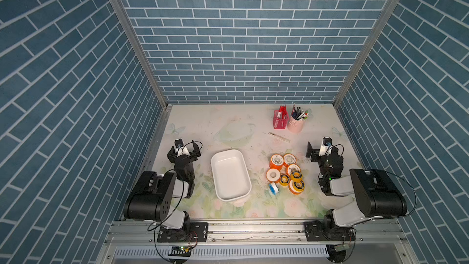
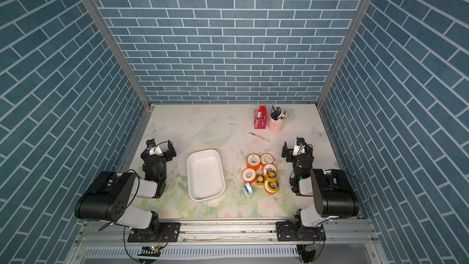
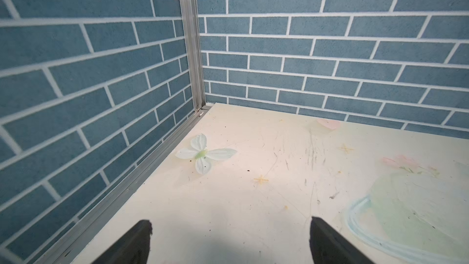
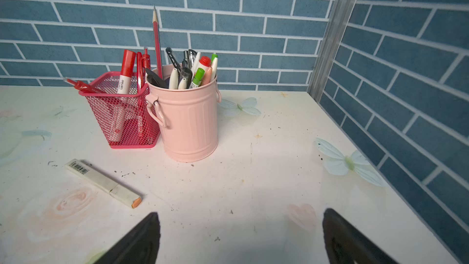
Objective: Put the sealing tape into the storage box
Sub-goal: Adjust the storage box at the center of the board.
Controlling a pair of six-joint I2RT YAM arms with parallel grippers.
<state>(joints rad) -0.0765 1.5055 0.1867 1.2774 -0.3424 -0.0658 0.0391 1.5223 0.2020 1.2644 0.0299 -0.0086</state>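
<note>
Sealing tape [image 1: 285, 173] is clustered near the empty storage box [image 1: 230, 173], none yet inside. Left gripper [image 3: 231, 224] and right gripper [image 4: 242, 214] are observed spread wide, nothing held. Risk: rolls tightly packed, some seemingly stacked; neighbours may be scattered when one is pinched.

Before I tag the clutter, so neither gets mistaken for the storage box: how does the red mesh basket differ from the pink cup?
Build: the red mesh basket is see-through wire with flat sides; the pink cup is solid, round and ribbed, with side handles.
Contents: the basket holds red pens; the cup holds mixed pens, black, white and green.
Shared: both stand upright, side by side, and hold pens.
</note>
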